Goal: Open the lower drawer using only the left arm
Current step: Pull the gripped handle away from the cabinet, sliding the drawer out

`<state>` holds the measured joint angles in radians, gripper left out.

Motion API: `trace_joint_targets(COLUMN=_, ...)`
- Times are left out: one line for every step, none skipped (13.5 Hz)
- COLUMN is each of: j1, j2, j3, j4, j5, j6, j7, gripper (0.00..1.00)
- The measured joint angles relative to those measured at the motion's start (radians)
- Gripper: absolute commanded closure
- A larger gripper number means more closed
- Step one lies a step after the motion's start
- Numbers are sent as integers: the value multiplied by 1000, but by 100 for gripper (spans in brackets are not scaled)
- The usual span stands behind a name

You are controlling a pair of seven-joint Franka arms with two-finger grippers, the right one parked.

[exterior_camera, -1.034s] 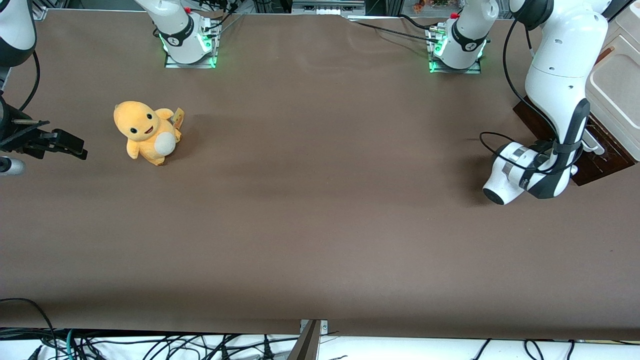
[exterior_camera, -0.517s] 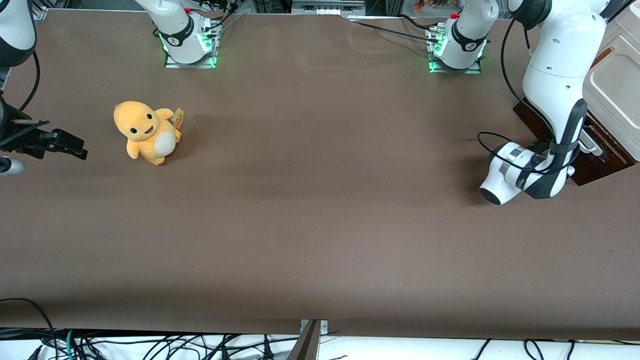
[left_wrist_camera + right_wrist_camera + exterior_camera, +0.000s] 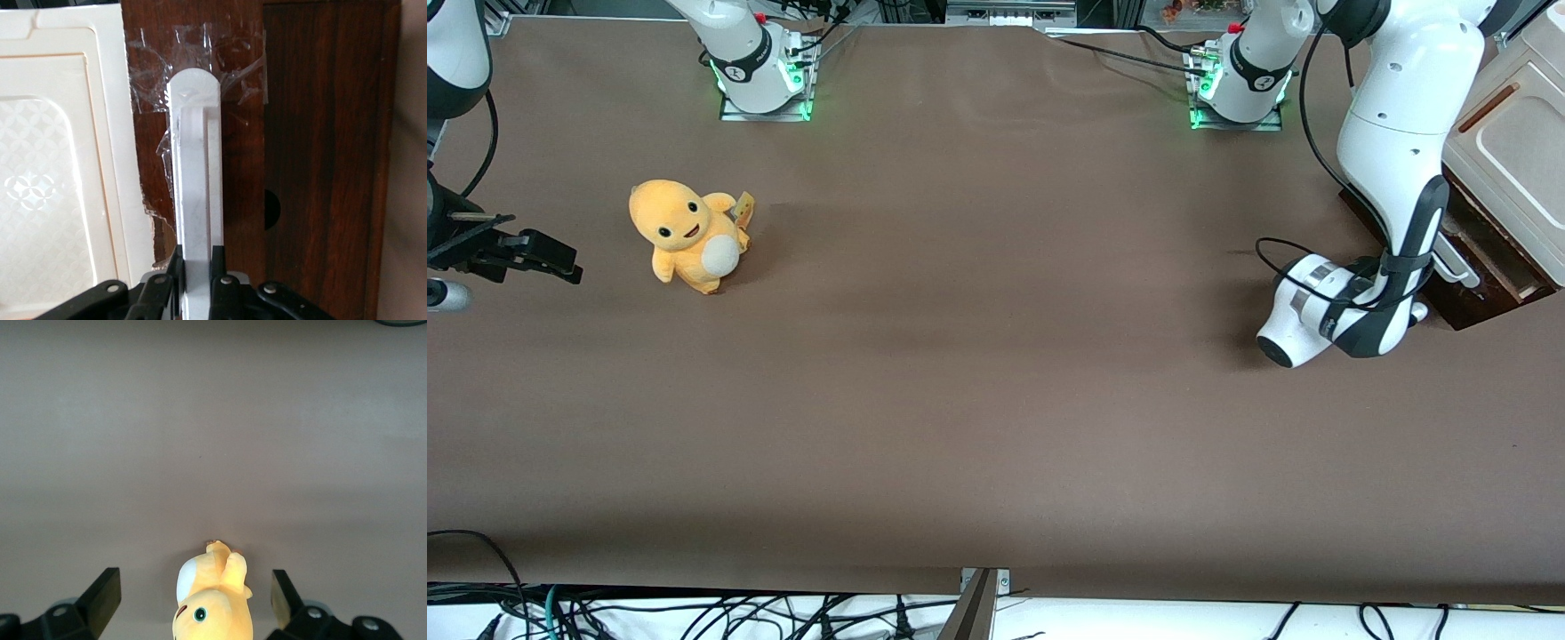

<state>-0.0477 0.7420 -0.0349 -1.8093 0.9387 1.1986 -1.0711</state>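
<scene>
The lower drawer (image 3: pixel 1489 267) is dark brown and sticks out partly from the cream cabinet (image 3: pixel 1507 151) at the working arm's end of the table. The white left arm (image 3: pixel 1396 133) bends down in front of it, with its wrist (image 3: pixel 1303 311) low over the table. In the left wrist view my gripper (image 3: pixel 195 267) is shut on the pale silver bar handle (image 3: pixel 195 167), one black finger on each side. The dark drawer front (image 3: pixel 320 133) lies under the handle, with a cream panel (image 3: pixel 53 167) beside it. In the front view the arm hides most of the gripper.
A yellow plush toy (image 3: pixel 685 233) sits on the brown table toward the parked arm's end and also shows in the right wrist view (image 3: pixel 212 600). Two green-lit arm bases (image 3: pixel 765 76) (image 3: pixel 1240 84) stand farthest from the front camera. Cables hang along the nearest table edge.
The left arm's wrist has moved steadily toward the parked arm's end, with the handle held. The drawer has slid farther out of the cabinet and more of it shows.
</scene>
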Motion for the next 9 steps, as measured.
trace_joint_targets(j1=-5, j2=0, j3=0, j4=7, j5=-2, j6=-3, j7=4, gripper=96)
trace_joint_targets(j1=-8, j2=0, j3=0, j4=14, j5=-4, j6=-5, j7=13, gripper=96)
trace_joint_targets(j1=-9, j2=0, j3=0, j4=23, j5=-9, j6=-6, j7=19, gripper=96)
trace_joint_targets(j1=-9, j2=0, j3=0, j4=30, j5=-13, j6=-6, j7=24, gripper=96)
trace_joint_targets(j1=-9, j2=0, j3=0, j4=33, j5=-15, j6=-6, j7=28, gripper=96)
trace_joint_targets(j1=-9, j2=0, j3=0, j4=34, j5=-16, j6=-6, j7=31, gripper=96)
trace_joint_targets(j1=-9, j2=1, j3=0, j4=35, j5=-17, j6=-6, j7=32, gripper=96)
trace_joint_targets(j1=-13, j2=1, j3=0, j4=38, j5=-23, j6=-7, j7=34, gripper=96)
trace_joint_targets(j1=-19, j2=1, j3=0, j4=42, j5=-32, j6=-10, j7=36, gripper=96)
